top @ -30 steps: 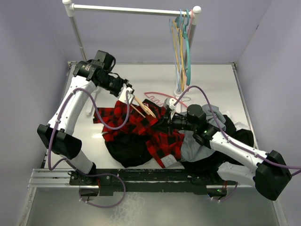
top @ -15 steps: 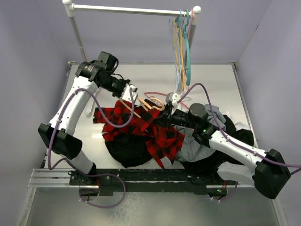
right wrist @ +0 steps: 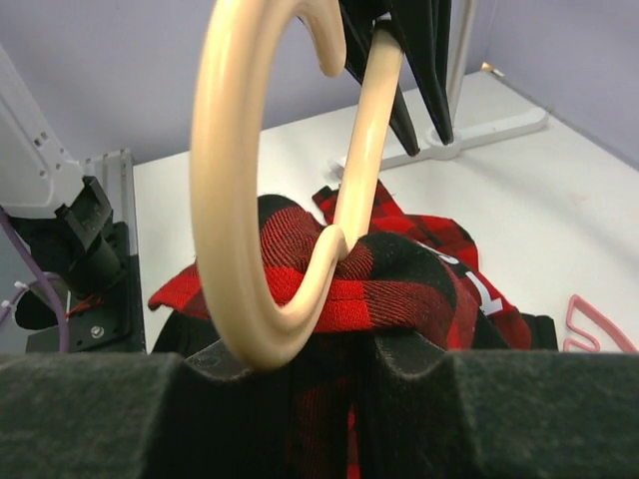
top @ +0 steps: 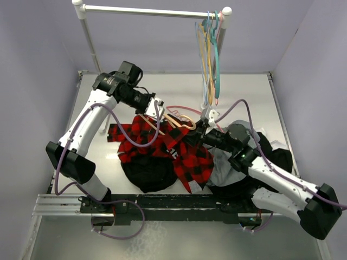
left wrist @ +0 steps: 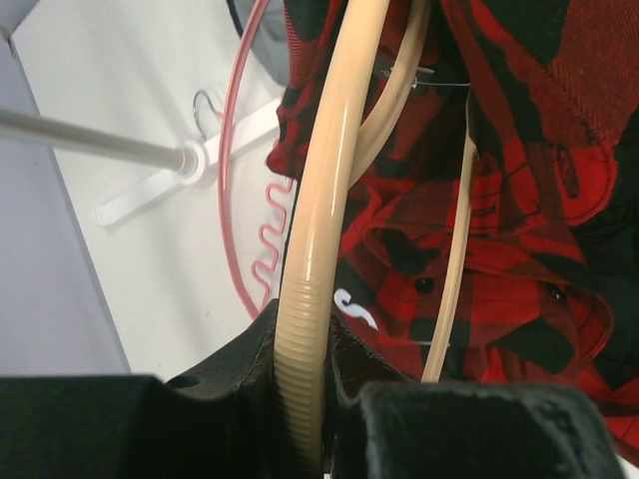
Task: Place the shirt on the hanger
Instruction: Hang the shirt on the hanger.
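Note:
The red-and-black plaid shirt (top: 162,143) lies bunched mid-table, its collar end lifted toward the right. The tan hanger (top: 174,120) lies tilted across its upper part. My left gripper (top: 154,108) is shut on the hanger's ribbed arm (left wrist: 319,230), close in at my left gripper (left wrist: 305,399), with plaid cloth (left wrist: 519,200) draped past the frame. My right gripper (top: 201,130) is shut on a fold of the shirt (right wrist: 399,289), which runs down between the fingers of my right gripper (right wrist: 329,379). The hanger's hook (right wrist: 225,200) curves just in front of them, resting against the fold.
A pink hanger with a wavy bar (top: 181,110) lies flat behind the shirt. A black garment (top: 149,173) and a grey garment (top: 222,168) are heaped near the front. A white rack (top: 152,11) at the back carries several hangers (top: 209,54) at its right end.
My left gripper has carried the hanger rightward over the shirt. My right gripper has risen, pulling the shirt's collar end with it.

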Motion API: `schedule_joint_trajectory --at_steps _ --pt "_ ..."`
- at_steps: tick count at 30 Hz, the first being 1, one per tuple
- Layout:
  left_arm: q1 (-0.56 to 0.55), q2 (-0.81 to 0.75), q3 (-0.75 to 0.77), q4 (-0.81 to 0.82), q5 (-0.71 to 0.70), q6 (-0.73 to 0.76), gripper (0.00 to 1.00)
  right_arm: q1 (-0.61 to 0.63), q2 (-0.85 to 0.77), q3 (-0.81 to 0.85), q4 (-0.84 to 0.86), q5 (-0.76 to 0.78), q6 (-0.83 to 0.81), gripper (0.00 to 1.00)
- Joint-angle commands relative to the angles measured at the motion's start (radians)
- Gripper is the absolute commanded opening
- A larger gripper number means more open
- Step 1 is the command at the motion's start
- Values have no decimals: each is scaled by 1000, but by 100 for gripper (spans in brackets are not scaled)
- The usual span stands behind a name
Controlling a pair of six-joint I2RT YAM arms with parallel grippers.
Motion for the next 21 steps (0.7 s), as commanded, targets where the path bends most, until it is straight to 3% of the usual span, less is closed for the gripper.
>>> schedule_joint_trajectory --at_steps 1,2,3,4,5,6,13,17,19,21 --pt "-22 14 -3 99 180 -115 0 38 -148 -47 112 -122 0 0" --pt "-23 15 1 106 196 -129 0 39 -165 -62 100 -123 19 0" --pt "-22 18 6 131 206 -165 17 39 -180 -74 83 -126 35 0" --pt "-23 18 13 180 211 -223 53 41 -196 -82 62 -127 45 0" --pt "-22 18 20 220 209 -277 94 42 -212 -87 36 -124 52 0" --pt "-22 15 25 259 200 -332 100 43 -229 -94 14 -120 58 0" --pt "39 13 124 532 144 -814 100 48 -373 -127 -170 -93 72 0" --pt "227 40 191 658 372 -1116 100 52 -464 -187 -175 -173 58 0" --pt "270 75 238 612 475 -1145 100 57 -514 -228 -127 -191 55 0" --pt "274 113 289 498 481 -1095 100 63 -547 -254 -90 -206 37 0"
